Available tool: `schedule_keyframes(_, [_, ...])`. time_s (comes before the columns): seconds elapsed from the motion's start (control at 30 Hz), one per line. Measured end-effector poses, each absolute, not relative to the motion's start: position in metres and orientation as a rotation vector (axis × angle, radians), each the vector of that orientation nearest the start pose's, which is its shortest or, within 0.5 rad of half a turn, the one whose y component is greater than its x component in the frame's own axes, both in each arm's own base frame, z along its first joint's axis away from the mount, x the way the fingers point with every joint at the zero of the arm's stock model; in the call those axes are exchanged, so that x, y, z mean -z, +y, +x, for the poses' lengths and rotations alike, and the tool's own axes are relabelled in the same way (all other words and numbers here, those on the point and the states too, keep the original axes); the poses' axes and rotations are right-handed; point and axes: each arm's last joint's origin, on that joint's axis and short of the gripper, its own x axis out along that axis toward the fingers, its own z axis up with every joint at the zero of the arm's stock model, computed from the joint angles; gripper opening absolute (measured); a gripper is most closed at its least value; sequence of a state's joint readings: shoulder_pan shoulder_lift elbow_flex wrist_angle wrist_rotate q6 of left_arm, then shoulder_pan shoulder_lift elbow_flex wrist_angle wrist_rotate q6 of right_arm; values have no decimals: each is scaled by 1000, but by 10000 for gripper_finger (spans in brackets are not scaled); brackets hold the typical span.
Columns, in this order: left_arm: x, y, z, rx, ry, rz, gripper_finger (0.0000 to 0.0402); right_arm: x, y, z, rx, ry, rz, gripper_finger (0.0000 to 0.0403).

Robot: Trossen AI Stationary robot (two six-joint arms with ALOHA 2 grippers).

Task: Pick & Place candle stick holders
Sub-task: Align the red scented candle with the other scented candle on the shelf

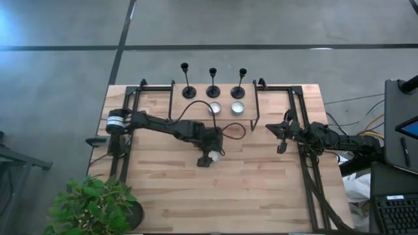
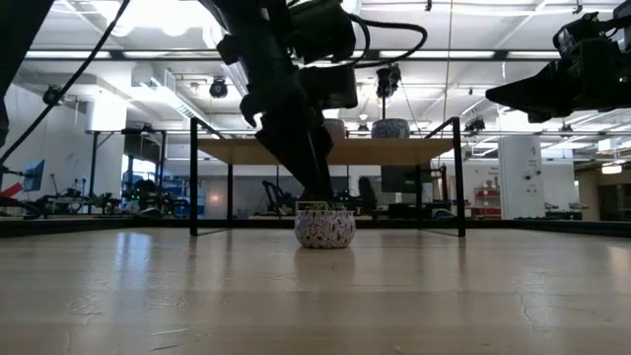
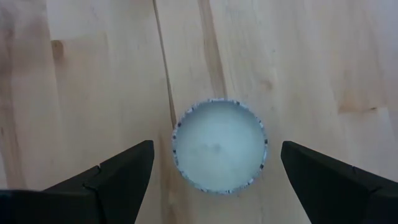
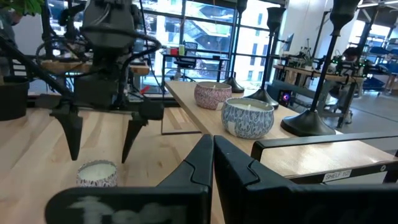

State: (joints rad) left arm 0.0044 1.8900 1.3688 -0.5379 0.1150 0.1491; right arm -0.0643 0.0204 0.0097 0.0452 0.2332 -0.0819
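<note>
Three black candle stick holders [image 1: 187, 88] [image 1: 213, 87] [image 1: 240, 87] stand upright on their round bases along the table's far edge. No gripper touches them. A small patterned candle jar [image 3: 219, 145] filled with white wax rests on its bottom at mid-table. My left gripper [image 4: 99, 157] hangs over it, slanting down and open. Its two fingers [image 3: 127, 174] stand on either side of the jar, apart from its wall. My right gripper [image 1: 282, 146] waits shut and level at the table's right side, with nothing between its fingers.
Two larger candle jars [image 1: 215, 108] [image 1: 237, 108] sit just in front of the candlesticks. Black frame rails [image 1: 260, 104] run along the far and side edges. A potted plant [image 1: 95, 205] fills the near left corner. Bare wood lies toward the near edge.
</note>
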Motion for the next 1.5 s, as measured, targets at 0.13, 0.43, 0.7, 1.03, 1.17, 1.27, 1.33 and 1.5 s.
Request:
schedule_keyframes(0.13, [-188, -2, 397, 181, 1067, 69, 358, -169, -13, 97, 299, -22, -79, 9])
schedule_keyframes(0.43, [-169, -2, 401, 188, 1105, 67, 358, -170, -13, 97, 298, -23, -78, 9])
schedule_keyframes(0.7, [-165, -2, 405, 193, 1086, 64, 358, -170, -13, 97, 298, -23, -78, 9])
schedule_keyframes(1.03, [-155, -3, 408, 229, 1097, 52, 358, -170, -13, 97, 298, -23, -77, 9])
schedule_keyframes(1.17, [-156, -3, 408, 234, 1094, 54, 356, -170, -13, 97, 298, -23, -76, 9])
schedule_keyframes(1.27, [-156, -3, 408, 235, 1094, 57, 346, -170, -13, 97, 298, -23, -78, 9])
schedule_keyframes(1.33, [-156, -3, 408, 235, 1094, 57, 333, -170, -13, 97, 298, -23, -76, 9])
schedule_keyframes(1.5, [-156, -3, 408, 237, 1093, 56, 304, -170, -13, 97, 298, -23, -78, 9])
